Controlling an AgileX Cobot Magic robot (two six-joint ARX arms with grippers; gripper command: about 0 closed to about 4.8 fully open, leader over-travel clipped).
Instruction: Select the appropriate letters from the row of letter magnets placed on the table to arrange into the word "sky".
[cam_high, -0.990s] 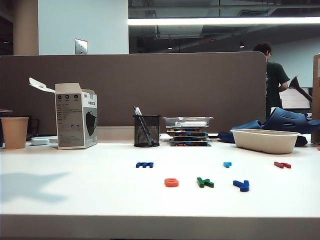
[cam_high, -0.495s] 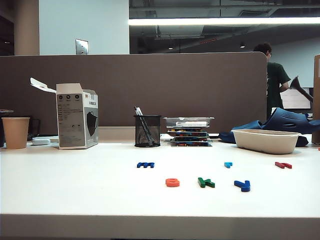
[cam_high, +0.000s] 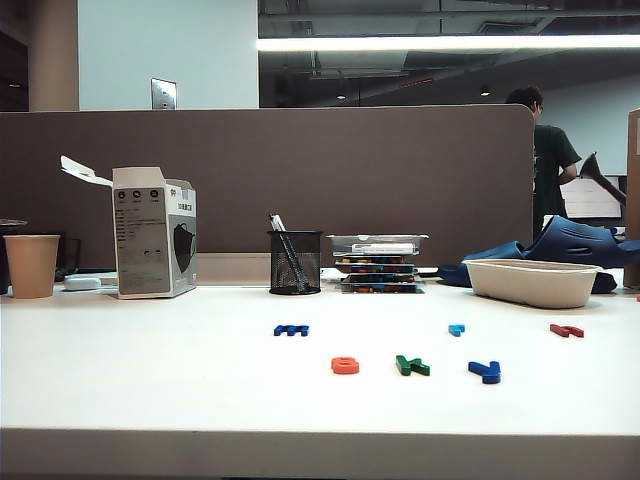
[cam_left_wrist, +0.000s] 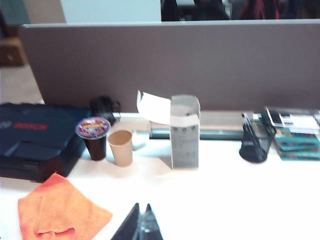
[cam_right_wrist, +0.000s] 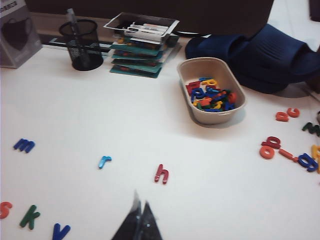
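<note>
On the white bench (cam_high: 150, 390) three letters lie in a near line: an orange-red s (cam_high: 345, 365), a dark green k (cam_high: 411, 365) just to its right, and a dark blue y (cam_high: 485, 372) a little further right, none touching another. Behind them, further from the front edge, lie the other letters: a wide dark blue m (cam_high: 291, 329) to the left, a light blue r (cam_high: 456, 328) right of centre, and a dark red h (cam_high: 566, 330) furthest right. The right wrist view shows the same six from above, with the s (cam_right_wrist: 4, 209), k (cam_right_wrist: 30, 216) and y (cam_right_wrist: 61, 231) at the frame's edge. Neither arm shows in the exterior view. The right gripper (cam_right_wrist: 138, 225) hangs above bare bench near the h, its dark fingertips pressed together with nothing between them. The left gripper (cam_left_wrist: 141, 226) hangs over the far left part of the bench, to the right of an orange cloth (cam_left_wrist: 60, 212); its tips meet in a point and hold nothing. At the back stand a paper cup (cam_high: 31, 265), a grey box (cam_high: 153, 245) with its flap open, a mesh pen pot (cam_high: 294, 262), a stack of trays (cam_high: 377, 263) and a beige tub (cam_high: 530, 282). The right wrist view shows that tub full of mixed letters (cam_right_wrist: 211, 97), with more loose letters (cam_right_wrist: 287, 147) scattered beyond it.
</note>
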